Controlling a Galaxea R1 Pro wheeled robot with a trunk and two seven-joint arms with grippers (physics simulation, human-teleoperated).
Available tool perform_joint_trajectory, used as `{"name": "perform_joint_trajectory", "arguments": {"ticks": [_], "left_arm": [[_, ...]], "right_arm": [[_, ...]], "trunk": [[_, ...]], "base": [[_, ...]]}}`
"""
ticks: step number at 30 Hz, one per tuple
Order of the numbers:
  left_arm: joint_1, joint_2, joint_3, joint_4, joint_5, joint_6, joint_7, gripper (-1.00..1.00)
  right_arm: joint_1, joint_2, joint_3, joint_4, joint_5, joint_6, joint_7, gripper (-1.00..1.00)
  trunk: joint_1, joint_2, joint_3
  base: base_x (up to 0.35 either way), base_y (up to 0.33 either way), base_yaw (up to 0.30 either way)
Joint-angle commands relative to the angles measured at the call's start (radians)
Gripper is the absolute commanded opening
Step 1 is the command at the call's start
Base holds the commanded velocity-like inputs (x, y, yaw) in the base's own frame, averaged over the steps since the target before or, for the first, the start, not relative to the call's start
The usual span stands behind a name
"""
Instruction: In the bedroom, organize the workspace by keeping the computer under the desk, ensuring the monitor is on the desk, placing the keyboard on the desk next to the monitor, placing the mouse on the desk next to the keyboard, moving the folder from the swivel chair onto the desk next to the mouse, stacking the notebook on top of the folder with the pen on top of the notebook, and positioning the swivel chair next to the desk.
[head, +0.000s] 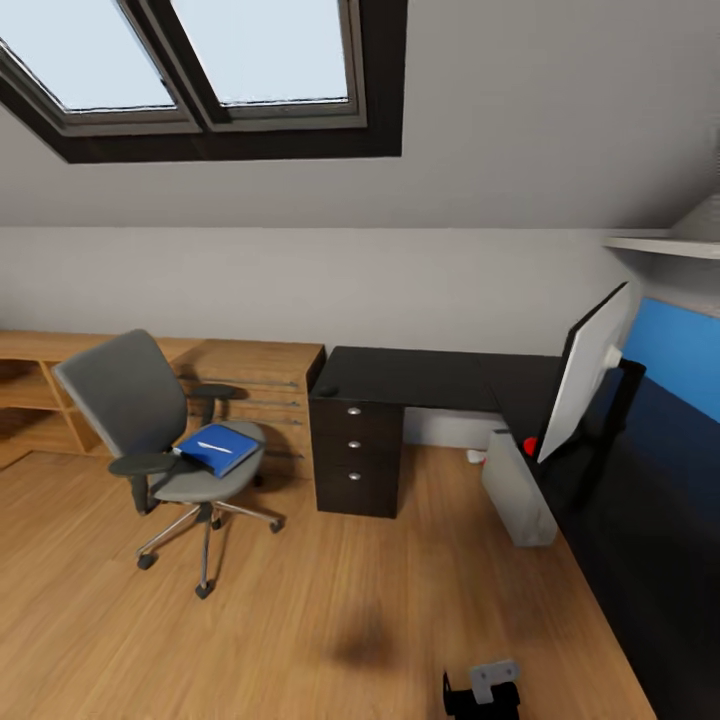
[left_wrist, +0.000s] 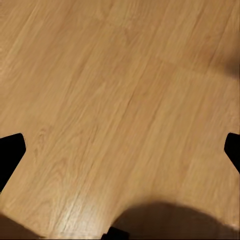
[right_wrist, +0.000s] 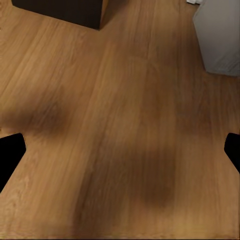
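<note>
— Folder (head: 217, 448) lies on the swivel chair (head: 160, 430) seat, pen (head: 209, 446) on top, far ahead to the left; left arm is nearer.
— Both hands have fingers (left_wrist: 10, 155) apart, empty, over the floor (head: 300, 600). The table (head: 420, 378) stands beyond.

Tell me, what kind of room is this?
Probably an attic room used as a home office: skylights set in a sloped ceiling, a black desk with a monitor, and a swivel chair on a wood floor.

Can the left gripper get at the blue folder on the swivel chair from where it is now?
Probably not yet: the folder lies on the swivel chair across open floor, while the left gripper points at bare floor.
</note>
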Motion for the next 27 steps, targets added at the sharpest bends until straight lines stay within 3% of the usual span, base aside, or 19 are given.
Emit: {"name": "perform_joint_trajectory", "arguments": {"ticks": [1,18,27], "left_arm": [[0.000,0.001,-0.005,-0.001,0.008,0.001,0.008,1.00],[0.000,0.000,-0.005,0.000,0.010,0.001,0.008,1.00],[0.000,0.000,-0.005,0.000,0.011,0.001,0.008,1.00]], "right_arm": [[-0.001,0.000,0.009,0.001,-0.006,-0.002,-0.004,1.00],[-0.001,0.000,0.009,0.001,-0.006,-0.002,-0.004,1.00],[-0.001,0.001,0.009,0.001,-0.007,-0.002,-0.004,1.00]], "trunk": [[-0.001,-0.001,-0.001],[-0.001,-0.001,-0.001],[-0.001,-0.001,-0.001]], "base": [[-0.337,0.000,0.000],[-0.337,0.000,-0.004],[-0.337,0.000,-0.184]]}}
